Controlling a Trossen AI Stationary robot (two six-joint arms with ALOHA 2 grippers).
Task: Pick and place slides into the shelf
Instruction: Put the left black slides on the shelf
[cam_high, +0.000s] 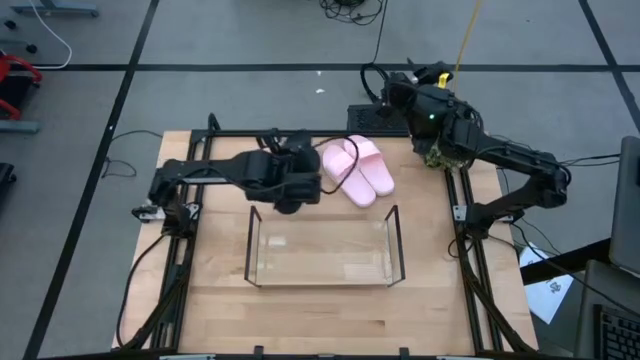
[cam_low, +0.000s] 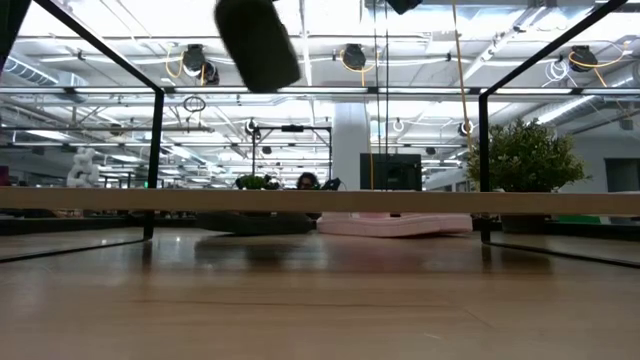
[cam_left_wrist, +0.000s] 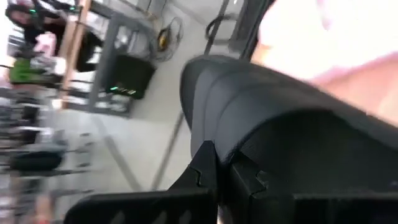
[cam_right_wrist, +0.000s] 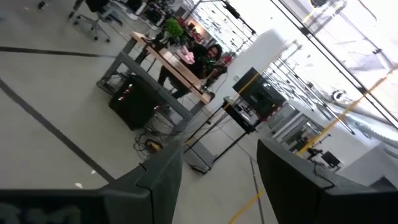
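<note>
Above the wooden counter (cam_high: 220, 300), your left end effector (cam_high: 300, 185) is clamped on a black slide (cam_left_wrist: 280, 124), its fingers pinched tight on the sandal's edge in the left wrist view. It holds the slide in the air just behind the clear shelf (cam_high: 325, 245), and in the low view the dark shape of the raised slide (cam_low: 257, 42) hangs high over the counter.

The pink pair (cam_high: 358, 170) lies side by side on the counter behind the shelf's right half, just beside your left end effector. In the low view a second dark slide (cam_low: 255, 222) rests flat on the counter to the left of the pink pair (cam_low: 395, 224), beyond the shelf's front rail.

Nothing lies in the shelf, which stands in the middle of the counter with its dark wire frames at each end.

Your right end effector (cam_high: 435, 150) waits at the counter's far right corner, fingers (cam_right_wrist: 158, 171) spread apart and holding nothing, pointed out toward the room.
</note>
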